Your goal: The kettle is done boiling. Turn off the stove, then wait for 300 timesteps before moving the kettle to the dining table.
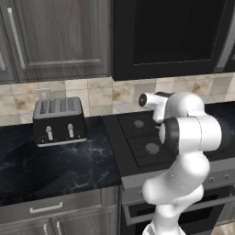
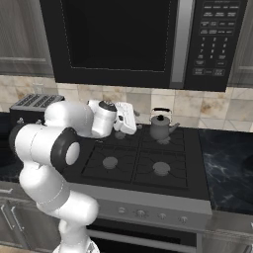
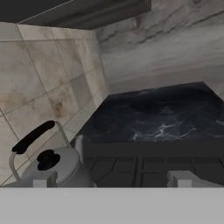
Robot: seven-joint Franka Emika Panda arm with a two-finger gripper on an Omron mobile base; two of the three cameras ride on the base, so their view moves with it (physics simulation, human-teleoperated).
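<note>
A: In the left base view, what is there?

B: The toaster (image 1: 59,120) sits at 9 o'clock on the black marble counter (image 1: 55,165). The stove (image 1: 137,142) lies at the centre, with 2 of its grey burner caps showing. The white arm (image 1: 183,151) rises from 5 o'clock and covers the stove's right half. The microwave (image 1: 170,36) hangs at 12 to 1 o'clock.

A: And the right base view?

B: There the arm climbs from 7 o'clock and bends toward the middle. The gripper (image 2: 129,118) reaches out at about 10 o'clock from the picture's centre, over the stove's back left burner. The kettle (image 2: 161,126) stands upright on the back right burner, near the gripper at its 3 o'clock and apart from it. A row of small knobs (image 2: 143,214) runs along the silver front strip at 6 o'clock.

A: Is the hand clenched?

B: No, it is released: in the hand view the 2 fingertips (image 3: 40,182) stand wide apart at the bottom, with nothing between them.

A: Where is the kettle there?

B: At 7 to 8 o'clock, just beyond the left fingertip, with its black arched handle (image 3: 33,136) and lid knob facing the camera. The tiled wall (image 3: 39,83) is at 9 o'clock, and a further stretch of counter lies at 2 to 3 o'clock.
</note>
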